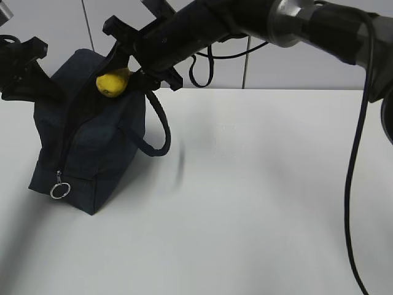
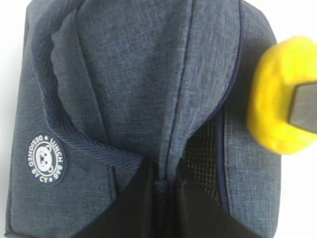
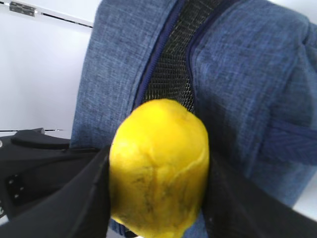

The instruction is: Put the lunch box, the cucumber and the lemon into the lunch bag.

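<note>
Navy fabric, far left: the left end effector (image 1: pixel 24 64) is pinched shut on a fold of the bag's top edge beside the zip, seemingly to keep the mouth spread.
Bag: the bag (image 1: pixel 92 160) stands upright on the left of the bench (image 1: pixel 258 203). It is boxy, woven and heathered, with a thick ribbed loop handle (image 1: pixel 156 132) hanging off its right side.
Zip: undone along the top; the silver ring pull (image 1: pixel 59 190) hangs low on the near end, close to the bench.
Emblem: a small round white bear patch (image 2: pixel 45 159) sits on one side panel, below a handle.
Lining: black mesh (image 3: pixel 173 74) shows inside the gap of the opening.
Lemon: the lemon (image 1: pixel 112 84) is bright yellow, oval and slightly dimpled, with faint dark scuffs. It hangs at the bag's upper edge, just at the opening, not yet inside.
Right end effector: the right end effector (image 1: pixel 132 69) reaches across from the upper right and grips the lemon between its black fingers.
Progress: the box and cucumber are nowhere in view; whether they are already in the bag cannot be told. The lemon appears about to go in, so lowering and letting it go remains.
Bench: white, smooth and matte.
</note>
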`<state>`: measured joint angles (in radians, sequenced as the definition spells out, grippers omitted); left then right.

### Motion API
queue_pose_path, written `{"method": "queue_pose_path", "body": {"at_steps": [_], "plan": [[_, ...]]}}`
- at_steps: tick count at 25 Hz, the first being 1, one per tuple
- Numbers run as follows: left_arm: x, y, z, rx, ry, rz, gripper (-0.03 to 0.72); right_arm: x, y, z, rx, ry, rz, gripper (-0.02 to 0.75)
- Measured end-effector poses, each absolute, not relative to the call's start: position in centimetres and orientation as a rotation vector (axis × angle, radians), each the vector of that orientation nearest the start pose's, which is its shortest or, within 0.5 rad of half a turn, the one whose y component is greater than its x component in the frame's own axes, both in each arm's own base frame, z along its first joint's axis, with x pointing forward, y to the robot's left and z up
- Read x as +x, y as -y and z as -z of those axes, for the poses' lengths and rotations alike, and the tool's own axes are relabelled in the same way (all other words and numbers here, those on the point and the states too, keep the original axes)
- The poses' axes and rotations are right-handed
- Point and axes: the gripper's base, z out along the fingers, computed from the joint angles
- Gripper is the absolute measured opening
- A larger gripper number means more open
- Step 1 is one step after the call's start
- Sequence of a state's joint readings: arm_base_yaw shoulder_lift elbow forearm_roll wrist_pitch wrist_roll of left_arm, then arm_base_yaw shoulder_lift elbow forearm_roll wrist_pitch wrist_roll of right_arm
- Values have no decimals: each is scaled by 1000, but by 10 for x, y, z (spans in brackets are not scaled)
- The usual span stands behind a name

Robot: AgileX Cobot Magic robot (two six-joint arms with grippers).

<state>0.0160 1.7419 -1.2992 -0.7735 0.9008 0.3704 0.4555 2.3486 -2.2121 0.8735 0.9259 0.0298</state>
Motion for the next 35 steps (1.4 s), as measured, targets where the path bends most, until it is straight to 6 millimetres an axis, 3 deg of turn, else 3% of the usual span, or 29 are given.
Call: {"method": "queue_pose_path", "body": {"at_steps": [7, 16, 21, 25, 29, 35], "plan": [[365, 44, -261, -58, -2599, 828, 17, 447, -301, -243, -132, -2513, -1293, 401], [365, 45, -261, -49, -2597, 828, 17, 447, -304, -244, -125, -2498, -1297, 576], [365, 45, -261, -46, -2598, 828, 17, 446, -304, -246, -142, -2496, -1299, 584], [365, 45, -261, -46, -2598, 828, 17, 443, -305, -260, -222, -2481, -1315, 582], [365, 45, -261, -46, -2598, 828, 17, 444, -299, -274, -296, -2459, -1321, 559], [365, 45, -261, -46, -2598, 828, 17, 440, -287, -278, -485, -2486, -1304, 549]]}}
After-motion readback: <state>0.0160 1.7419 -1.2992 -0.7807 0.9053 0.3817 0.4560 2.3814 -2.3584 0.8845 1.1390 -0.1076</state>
